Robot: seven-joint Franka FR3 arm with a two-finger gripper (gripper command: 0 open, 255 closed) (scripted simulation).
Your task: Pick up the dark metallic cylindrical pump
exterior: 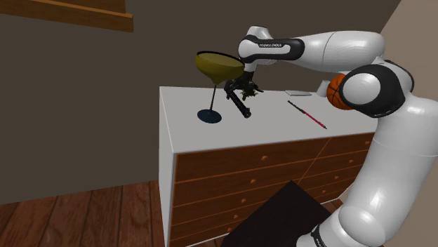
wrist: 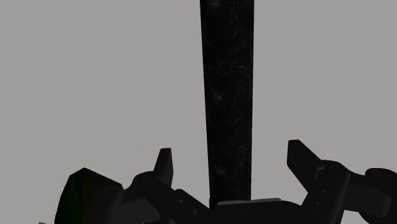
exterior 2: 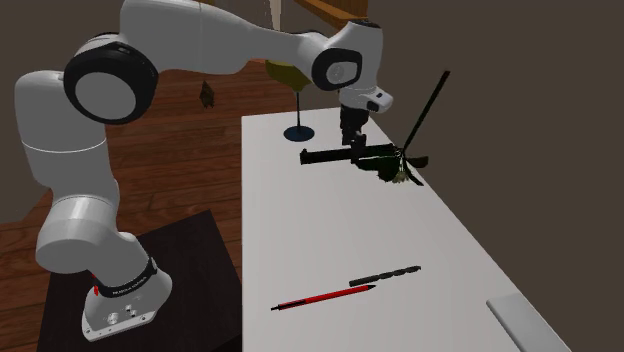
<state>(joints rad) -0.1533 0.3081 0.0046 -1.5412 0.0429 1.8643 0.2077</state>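
Note:
The pump (exterior 2: 325,155) is a dark, speckled cylinder lying flat on the white top of a dresser (exterior: 281,126). In the shoulder view the pump (exterior: 239,105) lies just right of a goblet's foot. My black gripper (exterior 2: 352,138) hangs straight down over one end of it, next to a dark tangled object. In the wrist view the pump (wrist: 228,89) runs away from the gripper (wrist: 232,156). The fingers (wrist: 164,162) stand apart on either side of the cylinder, with a gap on each side. The gripper (exterior: 243,90) is open.
An olive goblet (exterior: 217,70) on a dark foot stands beside the pump. A dark greenish spiky object (exterior 2: 392,166) with a long black stem lies against the pump's end. A red pen (exterior 2: 322,297), a dark drill bit (exterior 2: 385,273) and an orange ball (exterior: 337,88) are farther along the top.

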